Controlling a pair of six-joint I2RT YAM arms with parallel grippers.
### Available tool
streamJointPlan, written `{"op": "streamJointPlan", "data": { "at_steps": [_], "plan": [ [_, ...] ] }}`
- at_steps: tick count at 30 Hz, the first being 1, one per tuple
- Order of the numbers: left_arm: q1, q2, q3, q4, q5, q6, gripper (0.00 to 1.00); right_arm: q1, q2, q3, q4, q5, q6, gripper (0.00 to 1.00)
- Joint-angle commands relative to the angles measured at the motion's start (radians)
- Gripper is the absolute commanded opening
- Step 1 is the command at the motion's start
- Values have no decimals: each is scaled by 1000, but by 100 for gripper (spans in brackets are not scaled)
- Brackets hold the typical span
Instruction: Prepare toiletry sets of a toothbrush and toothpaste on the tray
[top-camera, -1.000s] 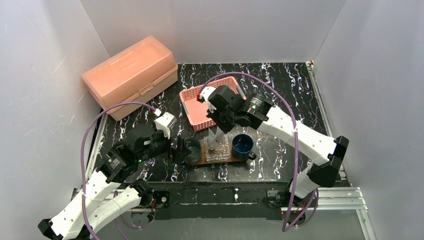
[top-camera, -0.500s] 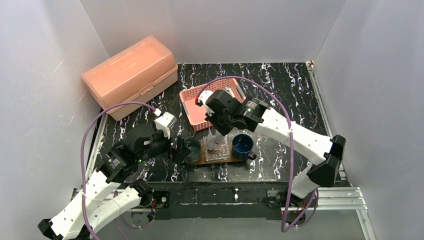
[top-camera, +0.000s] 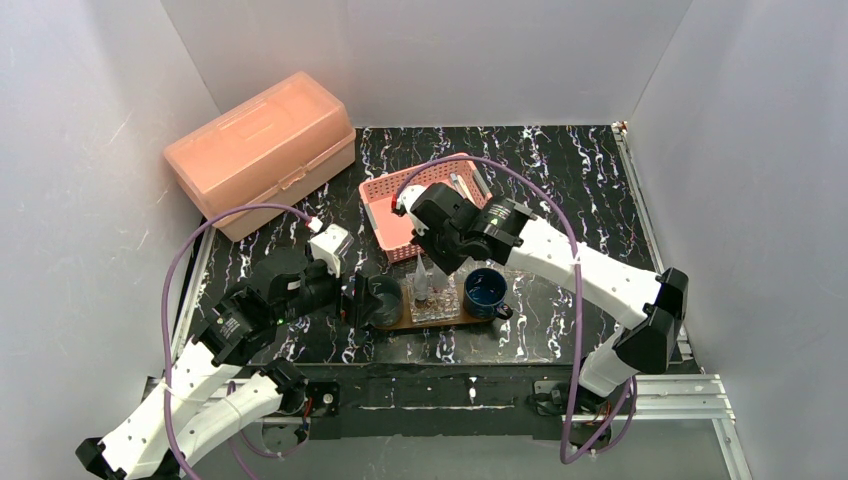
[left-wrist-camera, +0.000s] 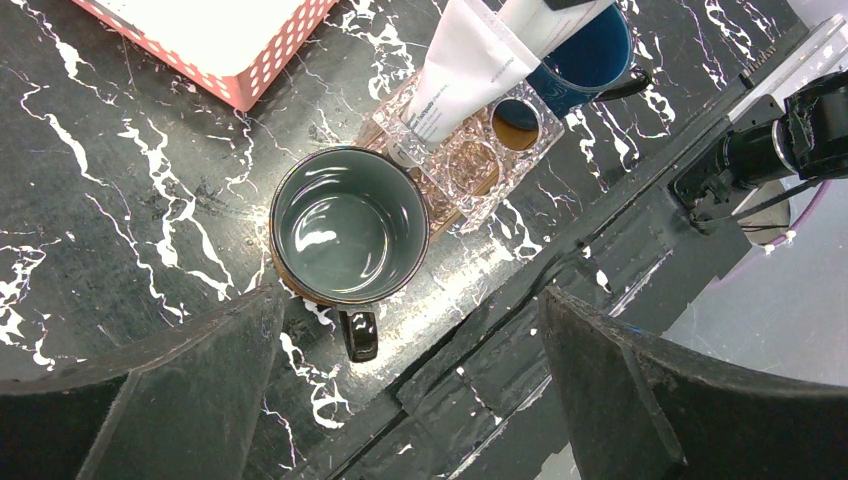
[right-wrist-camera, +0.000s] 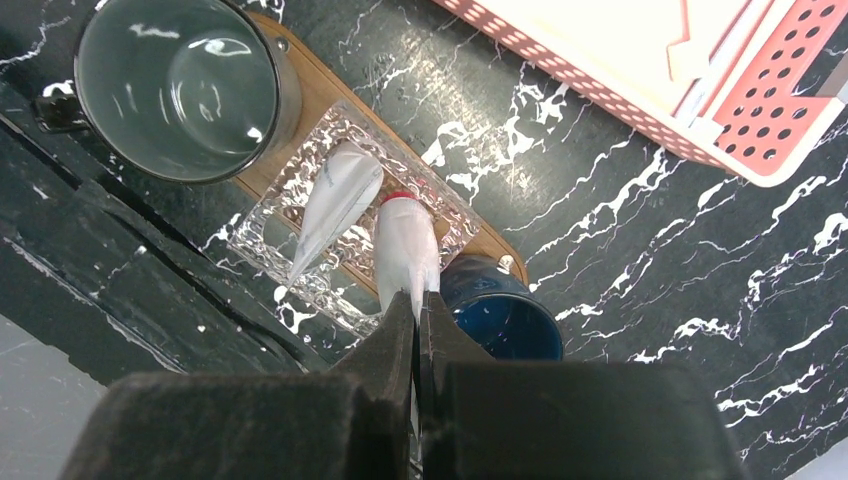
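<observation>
**One tube stands on the tray (right-wrist-camera: 318, 88), no brush there yet**

One stands in the clear holder (right-wrist-camera: 265, 228) between the grey mug (right-wrist-camera: 180, 85) and the blue mug (right-wrist-camera: 500, 320); the other is still being lowered into it. The right gripper (right-wrist-camera: 415, 300) has its jaws clamped on the flat end of the held tube (right-wrist-camera: 405, 245), which is nearly upright, cap down, long axis close to vertical. The second tube is cap down too, tilted. The left gripper (left-wrist-camera: 410, 295) hangs over the grey mug, jaws wide apart and empty. Thin white sticks (top-camera: 465, 183) lie in the pink basket (top-camera: 385, 215), so the brushes probably remain to be moved.
</observation>
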Motion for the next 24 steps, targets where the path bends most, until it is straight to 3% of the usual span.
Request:
{"op": "streamJointPlan", "data": {
  "at_steps": [1,21,24],
  "plan": [
    [-2,-1,-5,6,-12,11,100,0,9,-19,48,23,22,1],
    [-1,2,-5,8,-10,11,99,0,-2,-159,150,34,78,1],
    [-2,5,-5,9,-8,11,99,0,-8,-168,156,33,79,8]
  ]
}}
